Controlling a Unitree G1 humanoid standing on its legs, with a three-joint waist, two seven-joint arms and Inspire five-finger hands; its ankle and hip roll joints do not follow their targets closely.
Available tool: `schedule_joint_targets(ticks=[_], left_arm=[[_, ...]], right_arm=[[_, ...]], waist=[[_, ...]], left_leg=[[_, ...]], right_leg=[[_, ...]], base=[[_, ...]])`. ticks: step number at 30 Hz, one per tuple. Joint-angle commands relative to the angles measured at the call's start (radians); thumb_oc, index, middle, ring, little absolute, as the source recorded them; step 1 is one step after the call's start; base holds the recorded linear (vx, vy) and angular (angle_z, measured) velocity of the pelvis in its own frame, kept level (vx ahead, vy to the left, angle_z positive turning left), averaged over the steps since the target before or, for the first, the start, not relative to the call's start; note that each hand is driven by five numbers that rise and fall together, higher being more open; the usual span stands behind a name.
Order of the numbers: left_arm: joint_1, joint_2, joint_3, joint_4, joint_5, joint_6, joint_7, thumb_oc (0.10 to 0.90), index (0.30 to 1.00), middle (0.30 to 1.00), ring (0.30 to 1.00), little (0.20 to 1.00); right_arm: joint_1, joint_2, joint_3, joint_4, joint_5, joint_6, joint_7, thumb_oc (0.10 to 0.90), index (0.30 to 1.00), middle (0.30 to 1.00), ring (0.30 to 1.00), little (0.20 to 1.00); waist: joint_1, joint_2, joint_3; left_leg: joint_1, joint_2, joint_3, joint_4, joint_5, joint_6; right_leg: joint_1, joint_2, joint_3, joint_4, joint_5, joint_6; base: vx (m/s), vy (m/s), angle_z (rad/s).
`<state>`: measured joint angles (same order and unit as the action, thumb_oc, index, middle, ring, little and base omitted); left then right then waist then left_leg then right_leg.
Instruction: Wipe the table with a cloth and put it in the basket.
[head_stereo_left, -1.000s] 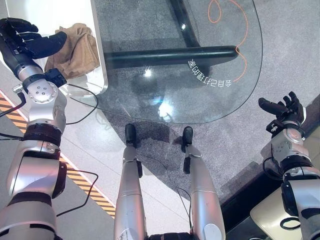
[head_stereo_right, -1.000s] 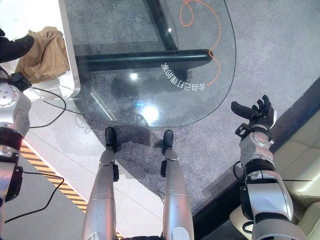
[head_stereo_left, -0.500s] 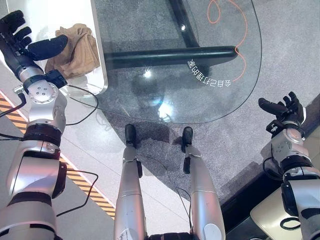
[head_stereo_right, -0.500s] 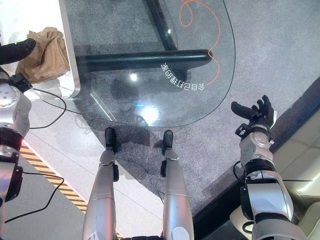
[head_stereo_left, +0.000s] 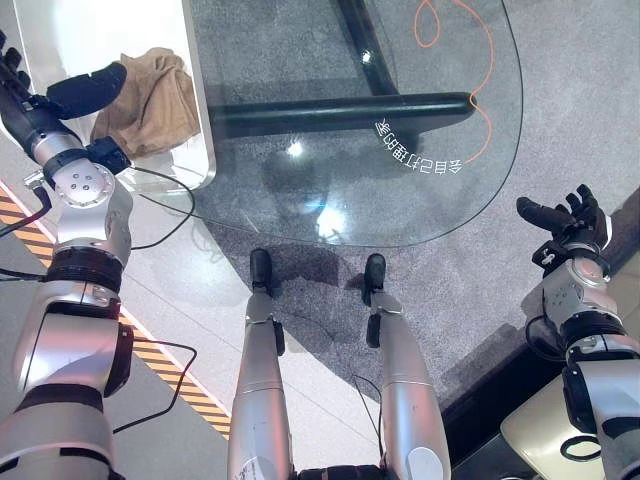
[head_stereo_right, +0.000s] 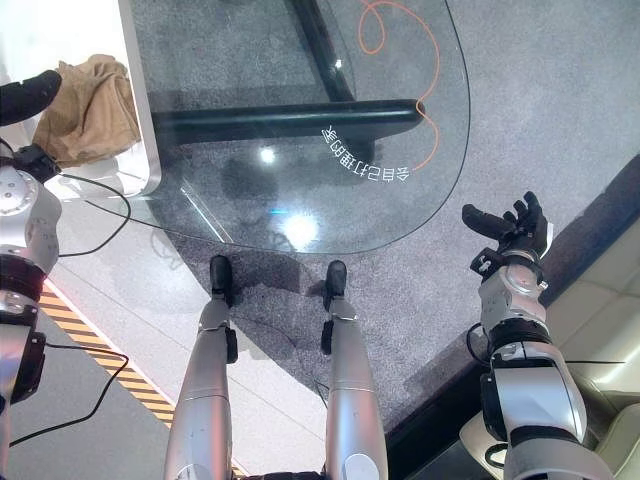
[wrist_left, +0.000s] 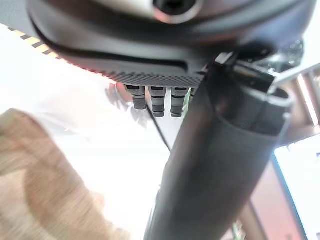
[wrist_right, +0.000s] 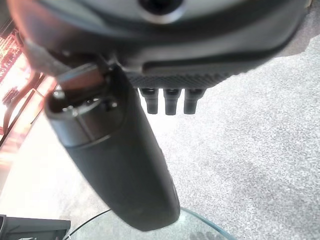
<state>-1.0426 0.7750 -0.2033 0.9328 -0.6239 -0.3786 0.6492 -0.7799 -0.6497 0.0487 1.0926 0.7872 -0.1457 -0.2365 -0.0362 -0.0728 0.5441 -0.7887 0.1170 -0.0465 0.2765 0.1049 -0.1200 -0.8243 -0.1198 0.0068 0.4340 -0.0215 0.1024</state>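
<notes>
Left hand (head_stereo_left: 60, 95) hangs with its fingers straight and holding nothing, just beside the brown cloth (head_stereo_left: 150, 100); my wrist camera on that arm shows the thumb standing out and the cloth (wrist_left: 45, 185) lying loose past it. One cloth is all I count, crumpled in a heap in the white tray (head_stereo_left: 195, 90), close to the edge where the tray meets the glass table (head_stereo_left: 330, 150). My right hand (head_stereo_left: 570, 222) is out beyond the glass table's far right edge, over the grey carpet (head_stereo_left: 580, 90), fingers spread and empty. I see one glass table, with an orange line (head_stereo_left: 480, 60) curling near its right edge. I take the white tray for the basket. I judge the task barely begun: the cloth is not yet picked up, so grasping, wiping and dropping it in the basket all remain.
</notes>
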Motion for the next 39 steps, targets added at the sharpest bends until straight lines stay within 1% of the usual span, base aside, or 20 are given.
schedule_joint_targets(ticks=[1, 8, 10, 12, 13, 14, 15, 16, 17, 18, 20, 25, 28, 29, 32, 36, 39], left_arm=[[0.016, 0.080, 0.125, -0.009, 0.023, -0.123, 0.050, 0.800, 0.900, 0.900, 0.900, 0.900], [0.196, 0.048, 0.230, 0.005, -0.019, -0.110, -0.042, 0.800, 0.900, 0.900, 0.900, 0.900], [0.223, 0.046, 0.243, 0.010, -0.027, -0.102, -0.059, 0.800, 0.900, 0.900, 0.900, 0.900], [0.268, 0.036, 0.266, 0.029, -0.033, -0.087, -0.097, 0.800, 0.900, 0.900, 0.900, 0.900], [0.317, 0.027, 0.290, 0.037, -0.053, -0.079, -0.129, 0.800, 0.900, 0.900, 0.900, 0.900], [0.318, 0.027, 0.291, 0.037, -0.053, -0.079, -0.130, 0.800, 0.900, 0.900, 0.900, 0.900], [0.342, 0.019, 0.300, 0.042, -0.062, -0.077, -0.148, 0.800, 0.900, 0.900, 0.900, 0.900], [0.367, 0.011, 0.312, 0.046, -0.063, -0.074, -0.169, 0.800, 0.900, 0.900, 0.900, 0.900], [0.388, 0.003, 0.321, 0.050, -0.061, -0.068, -0.185, 0.800, 0.900, 0.900, 0.900, 0.900], [0.412, -0.010, 0.329, 0.054, -0.068, -0.061, -0.207, 0.800, 0.900, 0.900, 0.900, 0.900], [0.447, -0.033, 0.335, 0.068, -0.075, -0.055, -0.243, 0.800, 0.900, 0.900, 0.900, 0.900], [0.542, -0.079, 0.345, 0.099, -0.094, -0.007, -0.329, 0.800, 0.900, 0.900, 0.900, 0.900], [0.643, -0.135, 0.345, 0.133, -0.040, 0.007, -0.377, 0.800, 0.900, 0.900, 0.900, 0.900], [0.668, -0.149, 0.341, 0.132, -0.039, 0.021, -0.392, 0.800, 0.900, 0.900, 0.900, 0.900], [0.762, -0.215, 0.316, 0.149, 0.040, 0.055, -0.441, 0.800, 0.900, 0.900, 0.900, 0.900], [0.833, -0.257, 0.297, 0.208, 0.109, 0.089, -0.506, 0.800, 0.900, 0.900, 0.900, 0.900], [0.871, -0.286, 0.284, 0.266, 0.185, 0.114, -0.544, 0.800, 0.900, 0.900, 0.900, 0.900]], right_arm=[[0.059, -0.073, 0.000, 0.013, -0.006, -0.079, -0.007, 0.800, 0.900, 0.900, 0.900, 0.900], [0.176, -0.029, -0.029, 0.012, -0.062, -0.072, 0.037, 0.800, 0.900, 0.900, 0.900, 0.900], [0.190, -0.024, -0.031, 0.018, -0.077, -0.069, 0.052, 0.800, 0.900, 0.900, 0.900, 0.900], [0.215, -0.013, -0.034, 0.030, -0.099, -0.073, 0.073, 0.800, 0.900, 0.900, 0.900, 0.900], [0.246, -0.003, -0.039, 0.039, -0.109, -0.078, 0.092, 0.800, 0.900, 0.900, 0.900, 0.900], [0.246, -0.003, -0.039, 0.038, -0.109, -0.079, 0.092, 0.800, 0.900, 0.900, 0.900, 0.900], [0.259, 0.004, -0.042, 0.043, -0.116, -0.079, 0.101, 0.800, 0.900, 0.900, 0.900, 0.900], [0.271, 0.009, -0.045, 0.045, -0.123, -0.080, 0.107, 0.800, 0.900, 0.900, 0.900, 0.900], [0.283, 0.013, -0.048, 0.046, -0.129, -0.075, 0.113, 0.800, 0.900, 0.900, 0.900, 0.900], [0.297, 0.021, -0.050, 0.046, -0.137, -0.071, 0.120, 0.800, 0.900, 0.900, 0.900, 0.900], [0.317, 0.030, -0.054, 0.054, -0.157, -0.062, 0.134, 0.800, 0.900, 0.900, 0.900, 0.900], [0.369, 0.056, -0.063, 0.064, -0.200, -0.031, 0.146, 0.800, 0.900, 0.900, 0.900, 0.900], [0.433, 0.086, -0.079, 0.071, -0.260, -0.013, 0.147, 0.800, 0.900, 0.900, 0.900, 0.900], [0.454, 0.092, -0.081, 0.071, -0.265, -0.007, 0.148, 0.800, 0.900, 0.900, 0.900, 0.900], [0.519, 0.125, -0.094, 0.099, -0.333, 0.017, 0.159, 0.800, 0.900, 0.900, 0.900, 0.900], [0.565, 0.144, -0.098, 0.139, -0.401, 0.048, 0.179, 0.800, 0.900, 0.900, 0.900, 0.900], [0.596, 0.164, -0.099, 0.173, -0.419, 0.082, 0.192, 0.800, 0.900, 0.900, 0.900, 0.900]], waist=[[-0.008, 0.032, -0.026], [0.005, 0.042, -0.078], [0.006, 0.044, -0.086], [0.010, 0.047, -0.100], [0.014, 0.049, -0.113], [0.014, 0.049, -0.113], [0.016, 0.050, -0.120], [0.018, 0.051, -0.127], [0.020, 0.051, -0.134], [0.021, 0.052, -0.142], [0.023, 0.053, -0.155], [0.033, 0.060, -0.195], [0.041, 0.060, -0.230], [0.044, 0.061, -0.240], [0.051, 0.062, -0.288], [0.057, 0.062, -0.340], [0.060, 0.058, -0.383]], left_leg=[[0.016, -0.086, 0.029, 0.077, -0.111, 0.059], [0.087, -0.103, 0.036, 0.031, -0.098, 0.051], [0.099, -0.106, 0.035, 0.022, -0.098, 0.051], [0.123, -0.111, 0.033, 0.006, -0.096, 0.050], [0.148, -0.117, 0.032, -0.011, -0.096, 0.051], [0.146, -0.116, 0.032, -0.015, -0.087, 0.051], [0.160, -0.120, 0.032, -0.020, -0.094, 0.051], [0.171, -0.122, 0.033, -0.031, -0.086, 0.051], [0.186, -0.125, 0.032, -0.035, -0.093, 0.052], [0.199, -0.127, 0.033, -0.048, -0.085, 0.053], [0.228, -0.130, 0.033, -0.062, -0.086, 0.057], [0.308, -0.135, 0.029, -0.107, -0.084, 0.062], [0.390, -0.138, 0.033, -0.161, -0.082, 0.070], [0.415, -0.138, 0.034, -0.178, -0.081, 0.073], [0.508, -0.146, 0.034, -0.227, -0.081, 0.084], [0.602, -0.143, 0.034, -0.272, -0.081, 0.088], [0.663, -0.136, 0.035, -0.293, -0.083, 0.087]], right_leg=[[0.078, 0.101, -0.051, -0.051, -0.052, -0.048], [0.147, 0.089, -0.056, -0.084, -0.058, -0.045], [0.160, 0.088, -0.056, -0.091, -0.059, -0.045], [0.185, 0.084, -0.056, -0.106, -0.058, -0.044], [0.211, 0.081, -0.056, -0.118, -0.058, -0.042], [0.210, 0.082, -0.057, -0.124, -0.050, -0.042], [0.224, 0.081, -0.057, -0.126, -0.057, -0.041], [0.237, 0.080, -0.058, -0.137, -0.049, -0.041], [0.252, 0.077, -0.058, -0.141, -0.057, -0.041], [0.265, 0.075, -0.062, -0.153, -0.048, -0.042], [0.293, 0.073, -0.062, -0.165, -0.049, -0.044], [0.362, 0.063, -0.062, -0.198, -0.040, -0.034], [0.439, 0.047, -0.069, -0.246, -0.024, -0.023], [0.462, 0.044, -0.071, -0.259, -0.019, -0.020], [0.555, 0.035, -0.073, -0.309, -0.004, -0.009], [0.657, 0.033, -0.083, -0.362, 0.008, -0.005], [0.716, 0.032, -0.090, -0.384, 0.016, -0.004]], base=[[0.00, 0.000, 0.00], [0.02, 0.004, 0.00], [0.00, 0.000, 0.00], [0.02, 0.015, 0.00], [0.00, 0.000, 0.00], [0.04, 0.016, -0.03], [0.00, 0.000, 0.00], [0.07, 0.011, -0.02], [0.03, 0.013, 0.01], [0.06, 0.015, 0.02], [0.04, 0.014, 0.05], [0.08, 0.006, 0.07], [0.12, 0.012, 0.03], [0.12, 0.020, 0.01], [0.15, 0.024, 0.09], [0.13, 0.000, 0.09], [0.15, 0.006, 0.08]])
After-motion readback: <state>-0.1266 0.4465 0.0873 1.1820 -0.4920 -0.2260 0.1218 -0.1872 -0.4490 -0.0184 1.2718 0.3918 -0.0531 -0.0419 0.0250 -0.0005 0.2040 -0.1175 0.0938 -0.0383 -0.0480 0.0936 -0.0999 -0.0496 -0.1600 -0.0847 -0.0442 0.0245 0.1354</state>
